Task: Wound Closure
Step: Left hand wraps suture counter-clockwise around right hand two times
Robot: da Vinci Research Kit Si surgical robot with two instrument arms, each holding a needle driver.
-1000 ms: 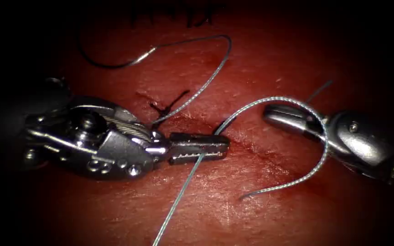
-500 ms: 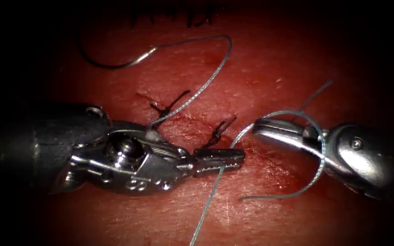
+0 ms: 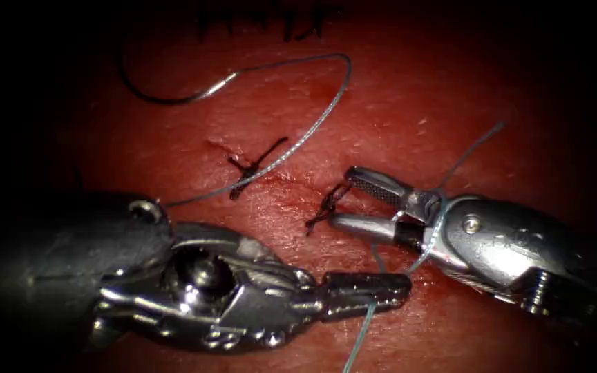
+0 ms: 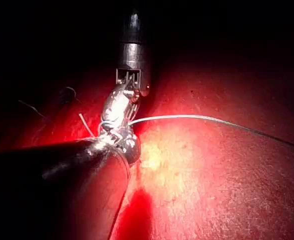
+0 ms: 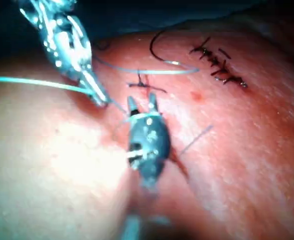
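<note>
Thread sits pinched in the left tool, whose jaws are pressed together on the strand, which runs from them down toward the viewer. Compared with a second ago, this tool has shifted right and lower, to just below the cut. The right tool has its jaws spread and holds nothing; a loop of thread is wound round its neck, where a second ago that loop hung wide and loose around it. It has also come in leftward, so its tips now sit beside the dark thread ends of the second stitch. Judging by this, a knot throw is being formed. The needle lies free on the tissue at upper left, not in it, well apart from both tools, beyond the first stitch.
</note>
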